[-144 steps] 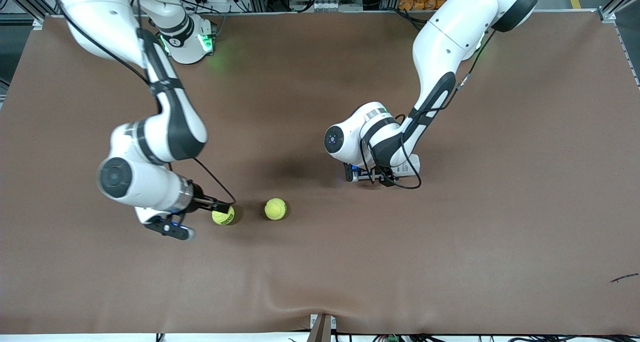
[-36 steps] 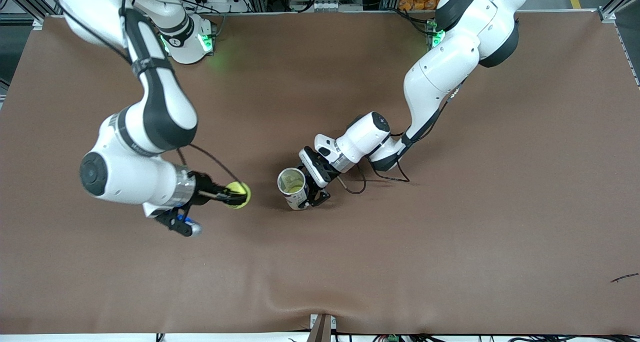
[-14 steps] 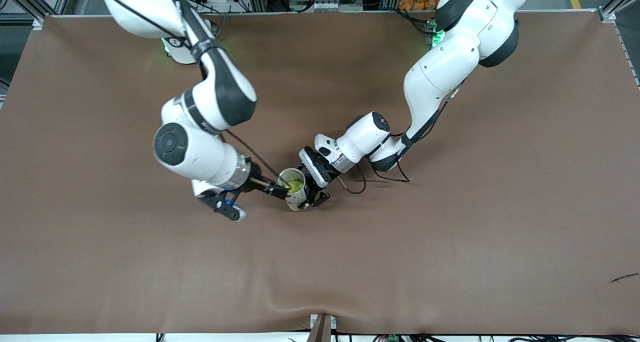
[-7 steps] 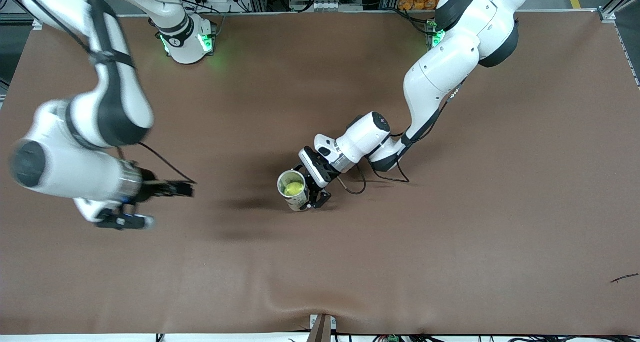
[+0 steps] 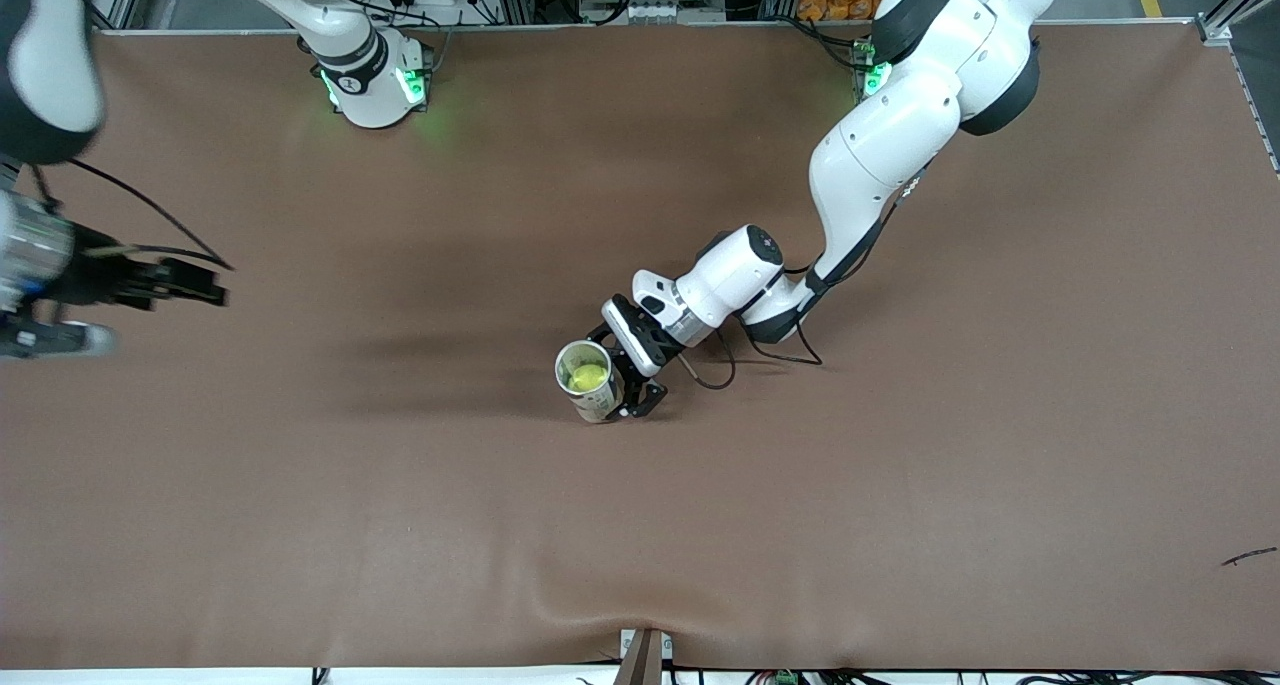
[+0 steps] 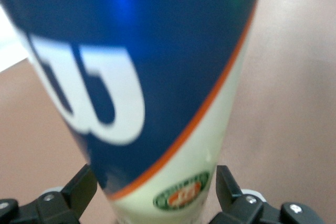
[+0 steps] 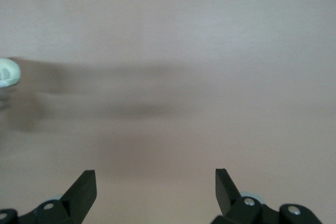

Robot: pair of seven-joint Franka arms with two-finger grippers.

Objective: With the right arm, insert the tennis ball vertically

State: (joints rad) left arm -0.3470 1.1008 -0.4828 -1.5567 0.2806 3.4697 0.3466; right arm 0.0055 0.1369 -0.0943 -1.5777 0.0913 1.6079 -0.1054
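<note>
A yellow tennis ball [image 5: 589, 375] lies inside an upright open can [image 5: 584, 381] in the middle of the brown table. My left gripper [image 5: 612, 385] is open around the can from the side. In the left wrist view the can's blue and white wall [image 6: 147, 77] fills the space between the fingers [image 6: 79, 190]. My right gripper [image 5: 205, 290] is open and empty, over the table at the right arm's end, well away from the can. The right wrist view shows its fingers [image 7: 84, 187] wide apart over bare cloth.
The brown cloth [image 5: 900, 485] covers the whole table, with a small bulge at its near edge [image 5: 610, 605]. A small dark twig [image 5: 1250, 556] lies near the front camera at the left arm's end. A pale blurred object [image 7: 8, 72] shows at the right wrist view's edge.
My right gripper let go of the tennis ball in the can, then swung away toward the right arm's end of the table, empty. The left gripper and can have moved.
</note>
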